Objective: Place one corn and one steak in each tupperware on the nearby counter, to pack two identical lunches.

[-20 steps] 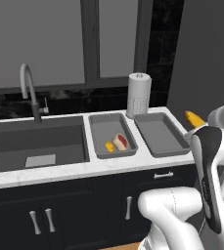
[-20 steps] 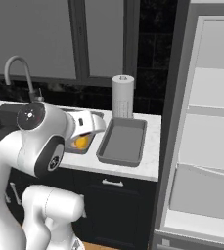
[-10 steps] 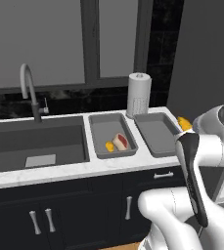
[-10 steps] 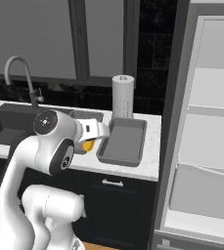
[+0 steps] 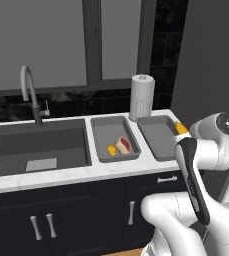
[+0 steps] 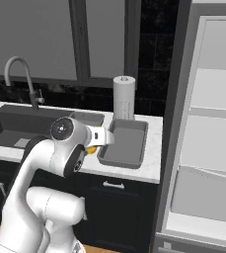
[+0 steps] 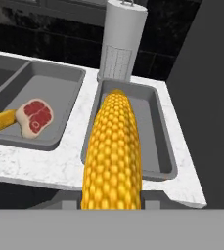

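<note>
My gripper [image 7: 111,205] is clamped on a stubby yellow-orange cob of corn [image 7: 112,151], which runs lengthwise up the middle of the hand view. In that view the cob hangs above the near wall of the right-hand grey shallow rectangular tupperware tray [image 7: 155,132]; I cannot tell whether it touches the tray. In the left base view a bit of yellow shows at that tray's right rim, just beside my white forearm.

The left-hand grey tupperware tray [image 5: 105,136] sits just beside the first one on the white marble-look counter [image 5: 61,175], and their rims are close together. It holds a second small yellow cob [image 5: 111,149] and a thick red steak chunk with a pale tan rim [image 5: 123,145], the two lying touching or nearly so near the tray's front end.

A white paper-towel roll on an upright holder [image 5: 141,97] stands behind the two trays, near the gap between them. Left of the trays lies a large dark sink basin [image 5: 36,150] with a curved grey tap [image 5: 30,92] behind it. Dark cabinets with silver bar handles [image 5: 41,226] sit below the counter.
</note>
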Robot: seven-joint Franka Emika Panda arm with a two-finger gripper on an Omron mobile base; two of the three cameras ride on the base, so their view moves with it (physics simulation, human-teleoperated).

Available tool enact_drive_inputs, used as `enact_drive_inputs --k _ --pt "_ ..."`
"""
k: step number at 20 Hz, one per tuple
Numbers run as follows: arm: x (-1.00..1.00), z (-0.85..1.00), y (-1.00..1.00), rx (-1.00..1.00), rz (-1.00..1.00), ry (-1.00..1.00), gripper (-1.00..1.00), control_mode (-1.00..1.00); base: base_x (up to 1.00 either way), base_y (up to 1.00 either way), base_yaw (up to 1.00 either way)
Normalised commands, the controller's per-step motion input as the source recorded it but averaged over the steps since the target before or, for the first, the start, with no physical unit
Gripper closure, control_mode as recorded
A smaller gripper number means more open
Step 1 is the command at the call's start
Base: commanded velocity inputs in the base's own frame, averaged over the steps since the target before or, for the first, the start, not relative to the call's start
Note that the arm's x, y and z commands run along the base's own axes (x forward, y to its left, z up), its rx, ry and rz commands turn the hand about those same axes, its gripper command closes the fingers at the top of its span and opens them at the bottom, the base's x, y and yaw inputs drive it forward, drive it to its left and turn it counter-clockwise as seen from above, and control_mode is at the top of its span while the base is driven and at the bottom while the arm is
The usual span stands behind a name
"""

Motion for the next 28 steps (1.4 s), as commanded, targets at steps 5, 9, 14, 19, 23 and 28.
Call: enact_drive_inputs --k 5,9,14,19,23,28 --pt "0.29 -0.16 0.00 0.09 0.00 0.02 1.00 -1.00 0.00 0.00 0.00" --pt "0.29 -0.11 0.00 0.01 0.00 0.06 1.00 -1.00 0.00 0.00 0.00" --pt "0.15 -0.06 0.01 0.00 0.00 0.05 1.00 -1.00 0.00 0.00 0.00" --pt "0.45 -0.14 0.00 0.00 0.00 0.07 1.00 -1.00 0.00 0.00 0.00" --pt "0.54 -0.16 0.00 0.00 0.00 0.05 1.00 -1.00 0.00 0.00 0.00" --pt "0.43 -0.20 0.00 0.00 0.00 0.00 1.00 -1.00 0.00 0.00 0.00"
